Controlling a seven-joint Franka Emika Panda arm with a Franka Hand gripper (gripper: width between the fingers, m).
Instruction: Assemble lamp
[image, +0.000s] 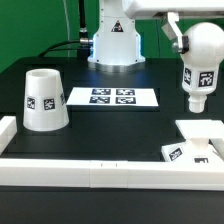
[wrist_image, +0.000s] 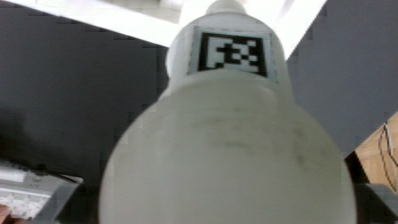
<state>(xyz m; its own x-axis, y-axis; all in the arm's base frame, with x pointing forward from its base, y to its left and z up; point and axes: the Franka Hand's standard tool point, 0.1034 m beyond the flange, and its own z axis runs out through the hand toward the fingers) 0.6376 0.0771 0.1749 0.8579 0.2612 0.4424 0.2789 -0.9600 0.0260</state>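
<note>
On your worktop (image: 120, 125), the shade (image: 45, 100) stands wide end down at the exterior view's left. The square base (image: 200, 135) lies at its right. Your gripper (image: 205, 58) is clamped on the bulb (image: 198, 82), which hangs round end up above the base, not touching it.

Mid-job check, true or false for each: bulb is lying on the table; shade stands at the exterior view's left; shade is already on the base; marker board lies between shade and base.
1. The bulb lies on the table. False: the bulb is held in the air above the base.
2. The shade stands at the exterior view's left. True.
3. The shade sits on the base. False: it stands on the table, apart from the base.
4. The marker board lies between shade and base. True.
</note>
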